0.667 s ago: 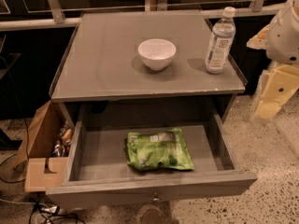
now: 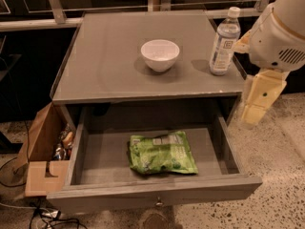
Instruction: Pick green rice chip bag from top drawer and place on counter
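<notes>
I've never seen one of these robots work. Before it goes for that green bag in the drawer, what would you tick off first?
1. The top drawer is pulled out: ok.
2. The green rice chip bag lies flat in the drawer with nothing on it: ok.
3. The gripper is above the bag: not ok. It hangs off to the right, beside the counter's edge.
4. The counter has a bare spot for the bag: ok, left of the white bowl.
5. The arm has clearance from the water bottle, which stands close by: cannot tell.
</notes>
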Action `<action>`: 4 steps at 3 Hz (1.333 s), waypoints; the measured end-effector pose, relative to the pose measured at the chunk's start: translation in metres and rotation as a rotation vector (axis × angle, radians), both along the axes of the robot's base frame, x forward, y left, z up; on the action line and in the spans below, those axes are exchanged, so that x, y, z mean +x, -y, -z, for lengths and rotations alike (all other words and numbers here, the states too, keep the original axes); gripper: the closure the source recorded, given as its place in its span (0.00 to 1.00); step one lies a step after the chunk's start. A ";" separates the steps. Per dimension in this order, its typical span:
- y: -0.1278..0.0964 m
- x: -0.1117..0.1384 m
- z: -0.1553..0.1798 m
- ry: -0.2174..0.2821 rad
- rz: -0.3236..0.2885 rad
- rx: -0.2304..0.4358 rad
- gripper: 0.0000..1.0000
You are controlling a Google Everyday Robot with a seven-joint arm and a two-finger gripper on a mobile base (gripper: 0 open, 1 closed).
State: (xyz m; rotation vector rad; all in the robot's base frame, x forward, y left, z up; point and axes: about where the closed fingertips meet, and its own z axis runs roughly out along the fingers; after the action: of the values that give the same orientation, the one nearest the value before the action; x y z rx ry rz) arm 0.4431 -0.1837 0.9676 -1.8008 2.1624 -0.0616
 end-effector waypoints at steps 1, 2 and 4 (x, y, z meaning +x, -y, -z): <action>-0.044 0.003 0.018 -0.029 -0.094 0.023 0.00; -0.044 0.003 0.019 -0.029 -0.095 0.023 0.00; -0.059 0.028 0.091 -0.059 -0.162 0.002 0.00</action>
State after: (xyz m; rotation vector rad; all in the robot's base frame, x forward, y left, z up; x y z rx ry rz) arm 0.4714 -0.1247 0.8766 -1.9935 2.0459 0.0314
